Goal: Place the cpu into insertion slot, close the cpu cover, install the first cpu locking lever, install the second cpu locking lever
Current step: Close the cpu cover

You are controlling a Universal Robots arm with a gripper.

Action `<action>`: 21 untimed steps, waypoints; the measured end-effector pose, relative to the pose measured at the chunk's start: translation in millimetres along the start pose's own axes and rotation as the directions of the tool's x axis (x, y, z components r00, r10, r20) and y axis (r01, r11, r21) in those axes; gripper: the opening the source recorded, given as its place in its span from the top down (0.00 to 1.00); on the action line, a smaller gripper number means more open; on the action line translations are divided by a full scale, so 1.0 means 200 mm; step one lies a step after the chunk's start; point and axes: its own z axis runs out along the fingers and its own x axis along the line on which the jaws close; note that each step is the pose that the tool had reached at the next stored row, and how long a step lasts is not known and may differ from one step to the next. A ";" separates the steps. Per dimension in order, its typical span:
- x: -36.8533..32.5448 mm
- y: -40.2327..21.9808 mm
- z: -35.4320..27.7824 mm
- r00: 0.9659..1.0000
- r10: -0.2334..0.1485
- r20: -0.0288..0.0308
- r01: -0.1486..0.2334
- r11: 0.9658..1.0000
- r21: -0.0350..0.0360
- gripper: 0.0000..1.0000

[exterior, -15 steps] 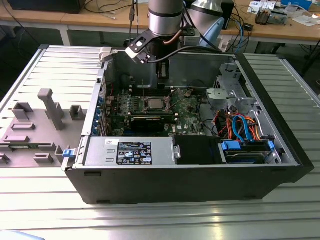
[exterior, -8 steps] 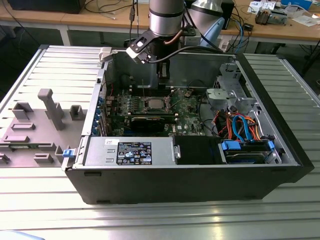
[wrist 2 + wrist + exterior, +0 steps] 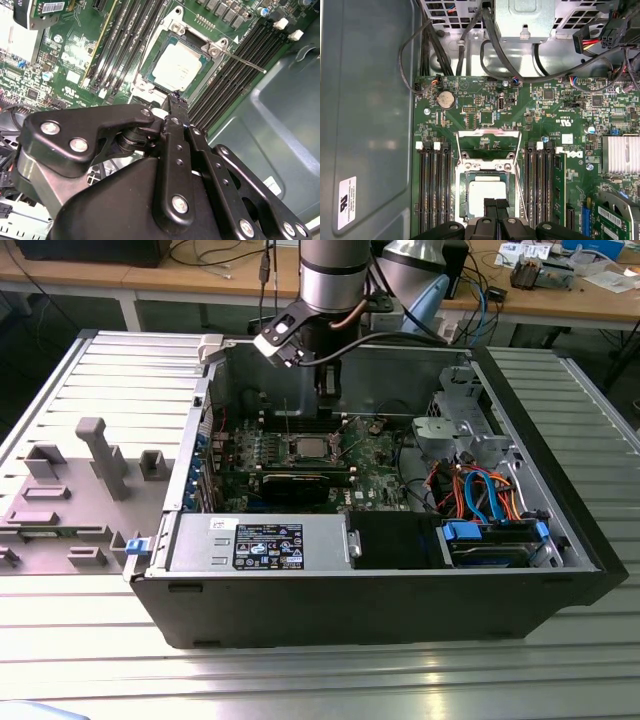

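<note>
The cpu (image 3: 177, 67), a square silver-grey chip, lies flat in the insertion slot (image 3: 145, 85) on the green board; it shows as cpu (image 3: 485, 192) and cpu (image 3: 308, 448) too. The cpu cover (image 3: 490, 134), a thin silvery frame, appears tilted up at one edge of the socket. A thin wire lever (image 3: 242, 61) sticks up free beside the socket. My gripper (image 3: 175, 100) hangs just above the socket's edge, black fingers pressed together with nothing between them. It is also seen as the gripper (image 3: 495, 202) and, reaching down into the case, the gripper (image 3: 328, 390).
Long black memory slots (image 3: 435, 185) flank the socket on both sides. A heatsink (image 3: 620, 155) and bundled cables (image 3: 485, 45) lie nearby. The open computer case (image 3: 400, 610) walls in the board. Grey fixtures (image 3: 100, 455) stand at the exterior view's left.
</note>
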 end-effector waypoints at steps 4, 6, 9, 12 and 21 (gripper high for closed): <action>0.000 0.006 0.000 1.000 0.000 0.000 0.000 1.000 0.000 0.89; 0.000 0.009 0.000 1.000 0.000 0.000 0.000 1.000 0.000 0.89; 0.000 0.012 0.000 1.000 0.000 0.000 0.000 1.000 0.000 0.89; 0.000 0.016 0.000 1.000 0.000 0.000 0.000 1.000 0.000 0.89; 0.000 0.028 0.001 1.000 0.000 0.000 0.000 1.000 0.000 0.89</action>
